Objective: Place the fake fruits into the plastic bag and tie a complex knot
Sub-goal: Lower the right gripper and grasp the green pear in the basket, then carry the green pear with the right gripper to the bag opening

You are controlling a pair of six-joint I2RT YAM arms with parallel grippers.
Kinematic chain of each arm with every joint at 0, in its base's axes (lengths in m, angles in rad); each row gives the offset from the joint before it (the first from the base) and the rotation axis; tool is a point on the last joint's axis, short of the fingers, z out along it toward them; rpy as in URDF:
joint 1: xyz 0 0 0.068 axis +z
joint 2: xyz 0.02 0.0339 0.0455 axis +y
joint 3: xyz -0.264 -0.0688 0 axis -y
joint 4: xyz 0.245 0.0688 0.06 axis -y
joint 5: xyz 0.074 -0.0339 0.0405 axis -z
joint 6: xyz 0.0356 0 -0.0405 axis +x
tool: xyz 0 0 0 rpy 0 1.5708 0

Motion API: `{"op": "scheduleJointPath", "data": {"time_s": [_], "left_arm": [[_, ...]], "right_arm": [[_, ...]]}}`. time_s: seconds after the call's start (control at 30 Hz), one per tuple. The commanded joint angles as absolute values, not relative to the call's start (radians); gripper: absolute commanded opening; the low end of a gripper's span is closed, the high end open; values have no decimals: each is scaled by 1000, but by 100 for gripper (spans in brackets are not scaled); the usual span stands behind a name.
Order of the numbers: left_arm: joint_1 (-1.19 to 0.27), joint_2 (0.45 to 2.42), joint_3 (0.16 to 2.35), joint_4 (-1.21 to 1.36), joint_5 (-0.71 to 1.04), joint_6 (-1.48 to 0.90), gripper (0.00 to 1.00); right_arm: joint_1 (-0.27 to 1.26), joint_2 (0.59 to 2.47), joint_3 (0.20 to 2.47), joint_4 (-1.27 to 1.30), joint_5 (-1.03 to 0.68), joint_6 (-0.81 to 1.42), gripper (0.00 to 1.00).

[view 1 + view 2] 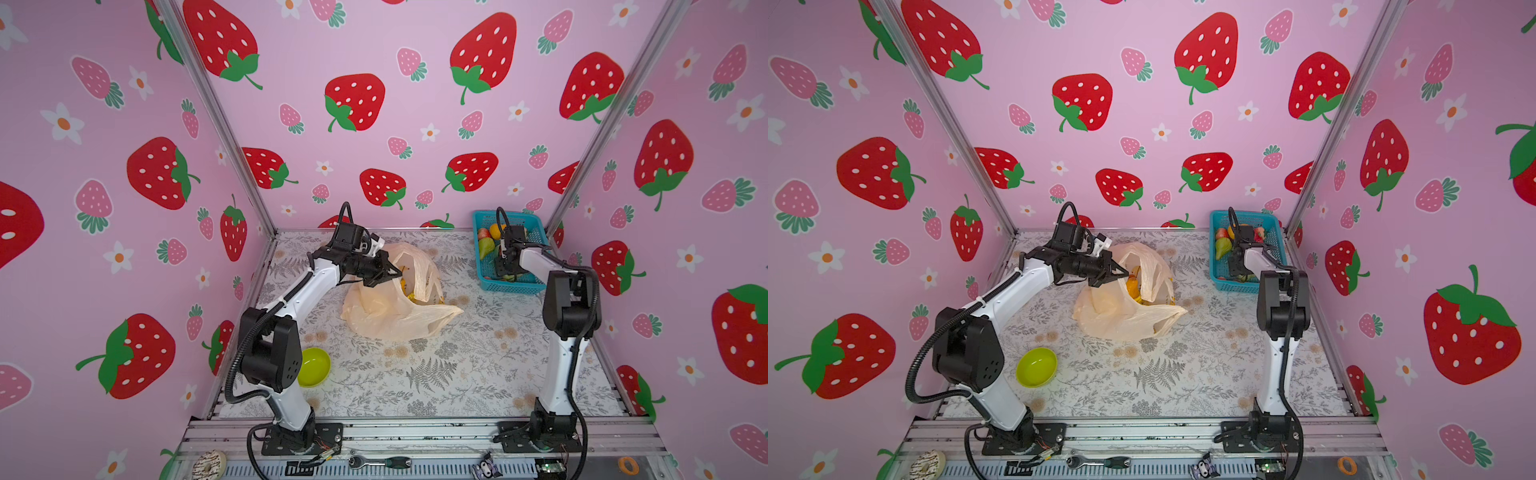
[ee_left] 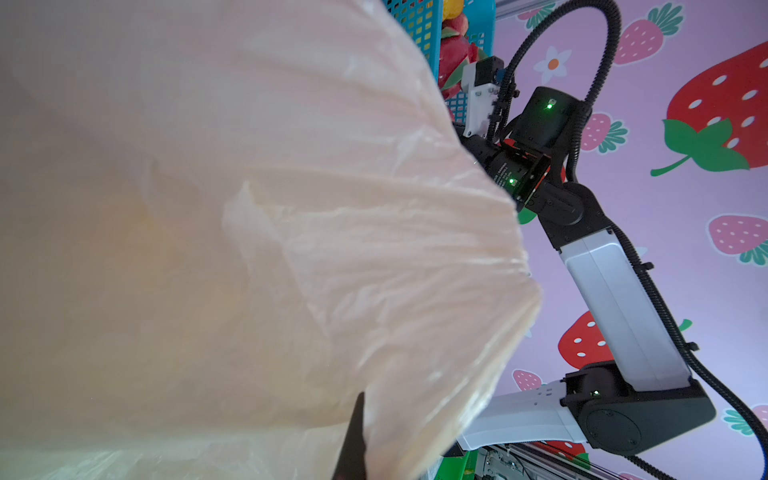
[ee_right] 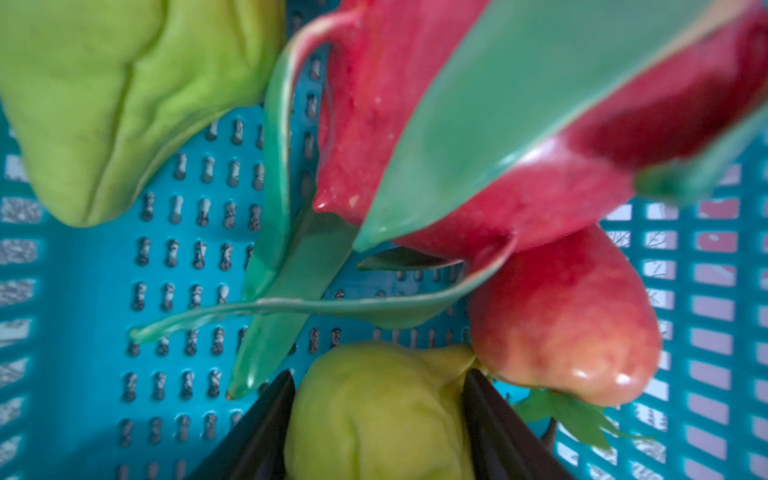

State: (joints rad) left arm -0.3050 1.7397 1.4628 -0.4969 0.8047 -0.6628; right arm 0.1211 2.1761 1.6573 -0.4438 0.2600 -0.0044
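The pale-peach plastic bag [image 1: 395, 316] [image 1: 1121, 324] lies mid-table with its mouth held up. My left gripper [image 1: 395, 274] [image 1: 1123, 274] is shut on the bag's rim; in the left wrist view the film [image 2: 291, 208] fills the frame around one dark finger [image 2: 353, 432]. Yellow and orange fruits [image 1: 409, 291] [image 1: 1136, 289] show inside the bag. My right gripper [image 1: 505, 270] [image 3: 379, 376] is down in the teal basket [image 1: 513, 286] [image 3: 187, 270], both fingers closing around a green pear-shaped fruit [image 3: 374, 415]. Beside it lie a dragon fruit [image 3: 457, 124], a red-orange pear [image 3: 569, 324] and another green fruit [image 3: 104, 104].
A lime-green bowl [image 1: 313, 368] [image 1: 1036, 368] sits on the mat by the left arm's elbow. On the front rail lie a ratchet tool [image 1: 380, 461], a toy donut [image 1: 210, 463] and an orange ring [image 1: 627, 465]. Strawberry-print walls close in three sides.
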Motion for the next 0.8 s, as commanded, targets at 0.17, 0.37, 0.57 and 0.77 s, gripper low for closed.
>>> {"op": "scheduleJointPath", "data": {"time_s": [0.17,0.37,0.57,0.77], "left_arm": [[-302,1712,1457,-494,821,-667,0],[-302,1711,1457,-493,819,-667,0],[-301,1705,1457,-493,819,-667,0],[-301,1704,1457,-494,820,-668,0]], "right_arm": [[141,2011,1648,-481,249,1,47],[185,1793,1539,-415,133,52,43],[342,1535,1283,-224,-220,126,41],[459,1441,1065,-113,-505,221,41]]}}
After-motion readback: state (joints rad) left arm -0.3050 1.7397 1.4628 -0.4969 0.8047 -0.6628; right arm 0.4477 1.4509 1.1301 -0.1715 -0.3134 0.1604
